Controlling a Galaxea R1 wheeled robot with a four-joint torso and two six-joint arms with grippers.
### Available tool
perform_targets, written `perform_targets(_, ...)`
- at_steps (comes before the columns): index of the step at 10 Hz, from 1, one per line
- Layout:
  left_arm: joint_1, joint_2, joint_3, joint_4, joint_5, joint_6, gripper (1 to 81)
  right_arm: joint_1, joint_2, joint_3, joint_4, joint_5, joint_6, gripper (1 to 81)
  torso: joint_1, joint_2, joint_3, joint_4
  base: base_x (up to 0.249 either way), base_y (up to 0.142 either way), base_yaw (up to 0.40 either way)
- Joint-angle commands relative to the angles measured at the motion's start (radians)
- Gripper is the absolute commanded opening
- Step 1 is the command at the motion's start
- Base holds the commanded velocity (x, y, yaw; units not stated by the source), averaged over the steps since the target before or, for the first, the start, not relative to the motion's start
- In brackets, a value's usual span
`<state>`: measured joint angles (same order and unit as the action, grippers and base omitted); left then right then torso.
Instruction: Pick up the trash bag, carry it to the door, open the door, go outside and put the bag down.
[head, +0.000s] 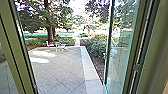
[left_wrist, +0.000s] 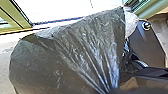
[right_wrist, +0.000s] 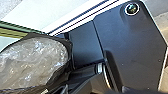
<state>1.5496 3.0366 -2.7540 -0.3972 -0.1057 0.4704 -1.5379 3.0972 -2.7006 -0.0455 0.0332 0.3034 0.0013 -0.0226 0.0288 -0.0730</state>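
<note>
The dark trash bag (left_wrist: 82, 50) looms large in the left wrist view, its plastic drawn into tight folds that run together at my left gripper (left_wrist: 109, 90), which is shut on it. A pale, see-through part of the trash bag (right_wrist: 32, 62) with a dark rim shows in the right wrist view. In the head view the doorway stands open, with the glass door (head: 120, 50) swung outward on the right side.
Beyond the doorway lies a paved yard (head: 60, 72) with a pale strip (head: 90, 70) along its right side. White chairs (head: 50, 45) and a small table stand farther out, near a tree trunk (head: 50, 32). Bushes (head: 95, 47) grow at the right. A door frame (head: 17, 50) rises at the left.
</note>
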Motion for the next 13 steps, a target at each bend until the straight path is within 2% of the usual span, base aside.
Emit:
perform_targets(1,-0.061,-0.001,-0.001,0.021,0.046,0.004,1.0,0.052,0.01,0.009,-0.004,-0.045,-0.001,81.1,0.0,0.0,0.0,0.0,0.0,0.0,0.0)
perform_targets(4,-0.062,0.001,-0.003,0.021,0.047,0.004,1.0,0.051,0.011,0.009,-0.002,-0.045,-0.001,81.1,0.0,0.0,0.0,0.0,0.0,0.0,0.0)
perform_targets(13,-0.062,0.001,0.001,0.023,0.047,0.005,1.0,0.046,0.011,0.009,-0.004,-0.045,-0.001,81.1,-0.001,-0.001,0.0,0.0,0.088,0.0,0.0)
